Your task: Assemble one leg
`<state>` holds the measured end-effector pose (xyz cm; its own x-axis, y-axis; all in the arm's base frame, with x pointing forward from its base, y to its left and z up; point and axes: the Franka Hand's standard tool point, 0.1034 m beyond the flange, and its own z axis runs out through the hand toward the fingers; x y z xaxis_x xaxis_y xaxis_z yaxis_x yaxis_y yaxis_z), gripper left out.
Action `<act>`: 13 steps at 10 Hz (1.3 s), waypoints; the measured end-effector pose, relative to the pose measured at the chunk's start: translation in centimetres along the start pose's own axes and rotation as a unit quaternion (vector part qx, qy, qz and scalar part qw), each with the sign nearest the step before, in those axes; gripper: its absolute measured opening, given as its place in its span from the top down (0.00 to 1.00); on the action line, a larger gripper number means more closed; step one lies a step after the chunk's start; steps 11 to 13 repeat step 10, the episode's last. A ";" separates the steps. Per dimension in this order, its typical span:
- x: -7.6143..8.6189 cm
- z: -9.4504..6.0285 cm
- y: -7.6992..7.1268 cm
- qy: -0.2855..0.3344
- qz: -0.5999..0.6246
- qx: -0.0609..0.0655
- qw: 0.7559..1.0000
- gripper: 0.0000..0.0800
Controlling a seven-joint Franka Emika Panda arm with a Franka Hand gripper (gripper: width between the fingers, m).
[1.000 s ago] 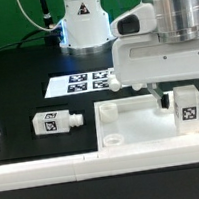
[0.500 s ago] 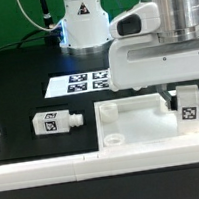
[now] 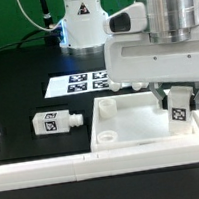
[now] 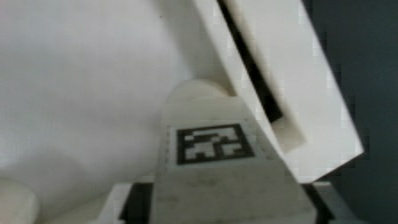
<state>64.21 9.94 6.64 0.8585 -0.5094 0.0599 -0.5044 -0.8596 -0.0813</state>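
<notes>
My gripper (image 3: 178, 100) is shut on a white leg (image 3: 180, 115) with a black-and-white tag, holding it upright over the right end of the large white tray-like piece (image 3: 141, 123). The wrist view shows this leg (image 4: 214, 140) tag-up between my fingers (image 4: 132, 205), close beside the tray piece's raised wall (image 4: 267, 80). I cannot tell whether the leg touches the piece. A second leg (image 3: 50, 123) lies on its side on the black table at the exterior view's left, peg pointing right.
The marker board (image 3: 78, 85) lies behind the tray piece. The robot's base (image 3: 83, 24) stands at the back. A white rail (image 3: 56, 171) runs along the table's front edge. A round post (image 3: 105, 107) and a hole (image 3: 105, 137) mark the tray piece's left corners.
My gripper has moved a little to the exterior view's left with the leg in it. The lying leg has not moved.
</notes>
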 end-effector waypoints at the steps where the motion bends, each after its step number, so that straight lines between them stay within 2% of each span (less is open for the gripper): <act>1: 0.0 0.0 0.0 0.000 0.000 0.000 1.000 0.64; 4: 0.0 0.0 0.0 0.000 0.000 0.000 1.000 0.64; 5: -0.2 -0.8 -0.4 -0.006 0.001 0.000 1.000 0.64; 6: -0.1 -2.6 -1.2 -0.011 0.000 0.005 1.000 0.52; 7: 0.3 -3.6 -1.6 -0.010 0.000 0.009 1.000 0.52; 8: 0.4 -3.5 -1.6 -0.009 0.000 0.009 1.000 0.28; 9: 0.3 -3.4 -1.5 -0.010 0.000 0.008 1.000 0.21; 13: 0.3 -3.4 -1.5 -0.010 0.000 0.008 1.000 0.19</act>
